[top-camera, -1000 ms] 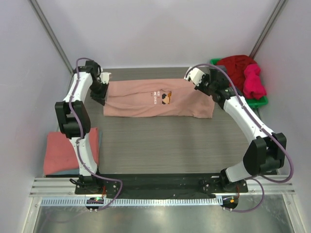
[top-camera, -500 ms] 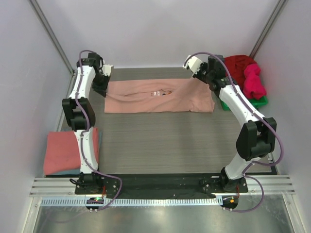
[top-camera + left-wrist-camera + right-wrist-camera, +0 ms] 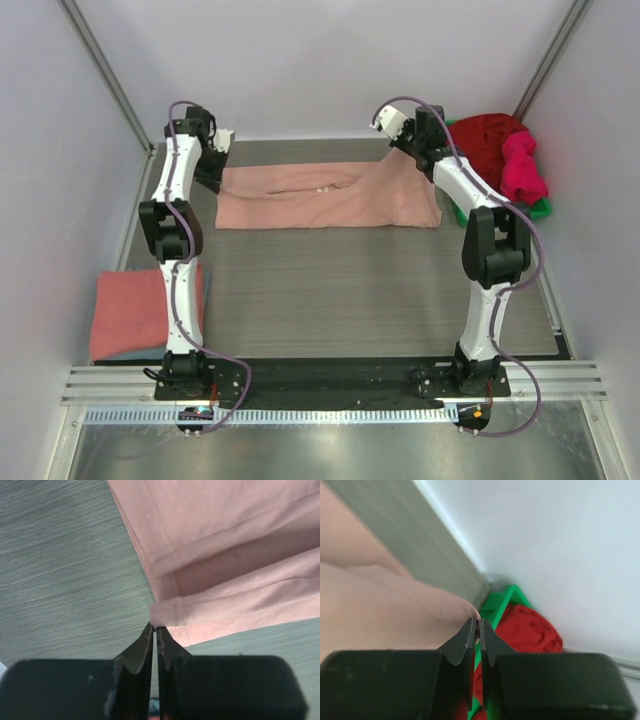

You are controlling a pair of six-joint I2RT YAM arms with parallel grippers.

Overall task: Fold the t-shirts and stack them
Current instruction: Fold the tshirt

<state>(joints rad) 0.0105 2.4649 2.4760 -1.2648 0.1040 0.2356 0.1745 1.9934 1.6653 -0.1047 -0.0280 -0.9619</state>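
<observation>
arms outstretched | left gripper (image 3: 155, 630) at 11 o'clock pinches pink t-shirt (image 3: 330, 200) corner | right gripper (image 3: 476, 625) at 1 o'clock likewise

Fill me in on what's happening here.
Both arms are working the pale pink t-shirt at the far side of the table: the left gripper and right gripper are each shut on an edge of it. A folded coral-red t-shirt lies near-left. A dark red t-shirt and magenta t-shirt sit in the green bin.
</observation>
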